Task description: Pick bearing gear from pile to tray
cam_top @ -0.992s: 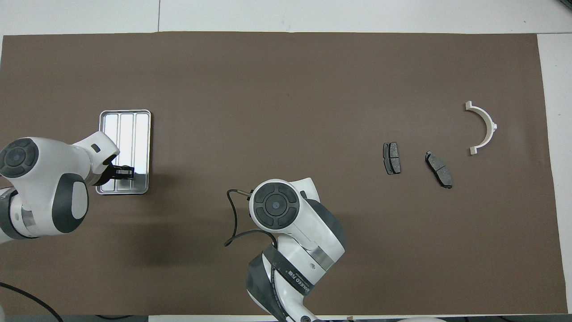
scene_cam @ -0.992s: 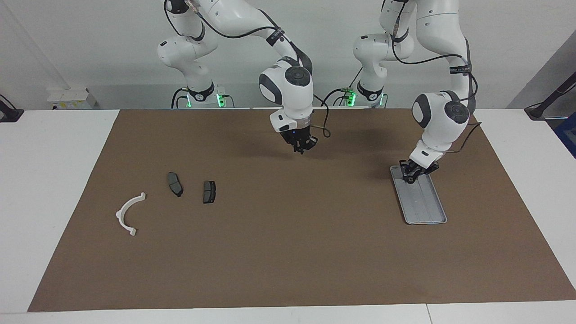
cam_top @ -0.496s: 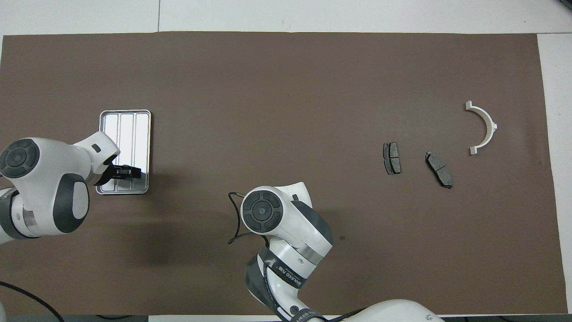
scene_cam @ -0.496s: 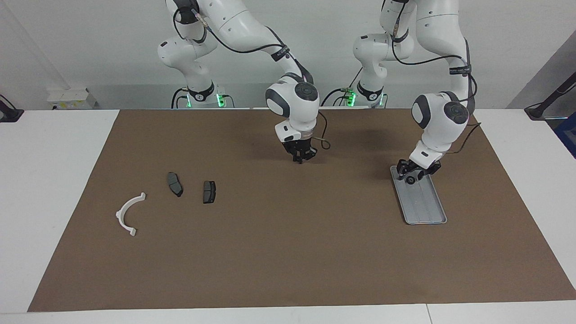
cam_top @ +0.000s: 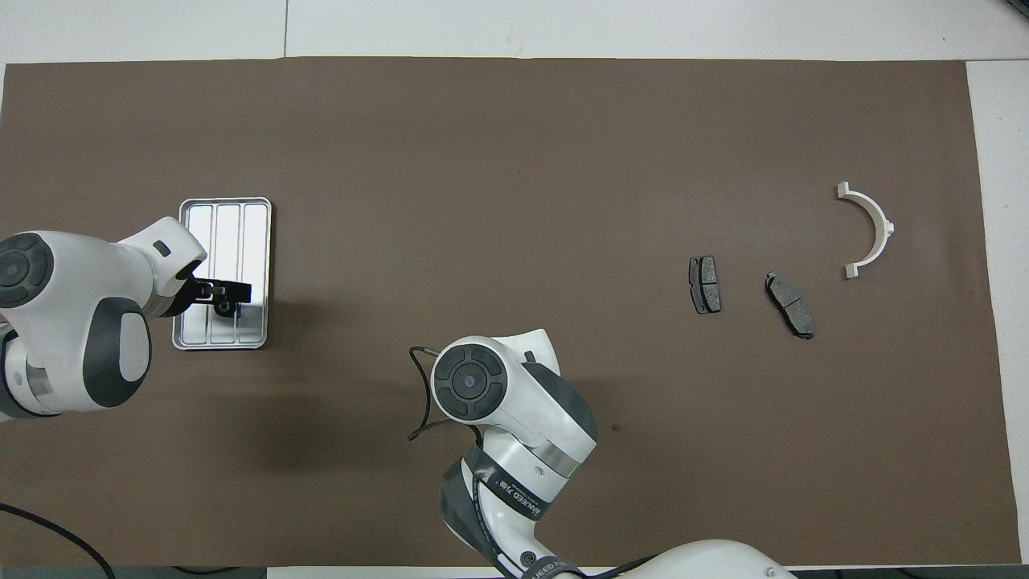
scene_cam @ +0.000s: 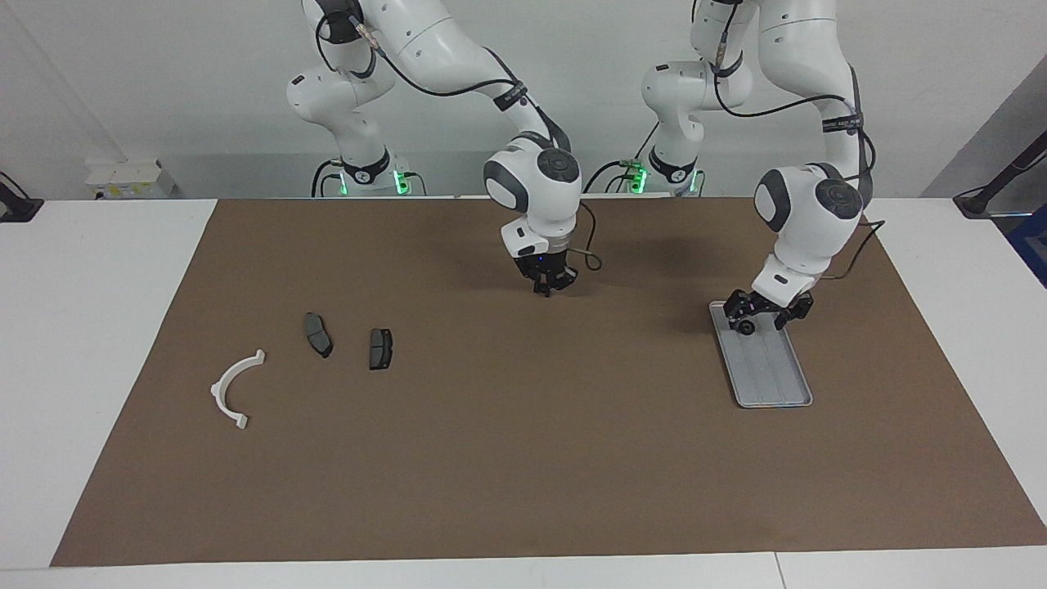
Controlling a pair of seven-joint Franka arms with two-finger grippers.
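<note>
Two white arms (scene_cam: pixel 425 49) stand at the robots' edge of one white table (scene_cam: pixel 90 343), most of it under one brown mat (scene_cam: pixel 523 458); plain pale wall above.

One silver tray (scene_cam: pixel 773 384), ribbed lengthwise, lies toward the left arm's end. Left gripper (scene_cam: pixel 766 315) hangs low over the tray's end nearer the robots, fingers spread wide, gripping nothing. One small black round piece (scene_cam: pixel 746 327) (the bearing gear, as far as I can make out) sits in the tray just under those fingers.

Right gripper (scene_cam: pixel 546 288) points down over bare mat mid-table; its fingertips look nearly together, but I cannot tell if they meet.

Toward the right arm's end, the pile, well apart from the tray: one white half-ring bracket (scene_cam: pixel 235 388), and two dark grey plates (scene_cam: pixel 318 334) (scene_cam: pixel 380 348) beside each other, apart, nearer the robots than the bracket.
</note>
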